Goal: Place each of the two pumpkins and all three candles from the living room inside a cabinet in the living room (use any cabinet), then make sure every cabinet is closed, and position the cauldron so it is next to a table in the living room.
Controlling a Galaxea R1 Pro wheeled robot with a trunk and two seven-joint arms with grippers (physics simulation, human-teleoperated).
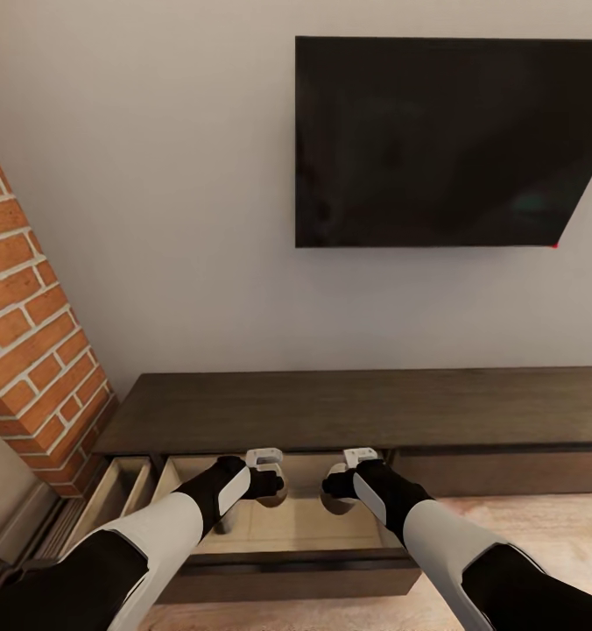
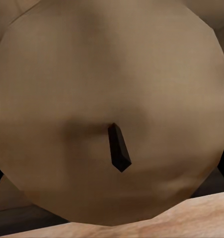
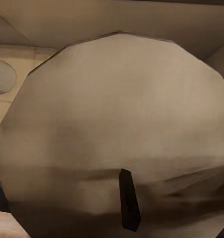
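Both arms are out over the open drawer [image 1: 278,526] of the cabinet [image 1: 348,407] under the TV [image 1: 445,140]. Each wrist view has a candle [image 2: 109,109] right up close, wick toward the camera, the other candle [image 3: 116,139] too. So the left gripper [image 1: 274,482] and right gripper [image 1: 338,486] look pinched on one each. I'd lower them till they're well inside the beige walls, then let go, keeping them apart so they don't knock.

The long, low dark-brown cabinet [image 1: 357,407] stands on the pale wood floor [image 1: 524,526] against the far wall; its top is bare; at its left end a wide drawer [image 1: 287,570] is pulled out toward the near side, showing a light beige inside.
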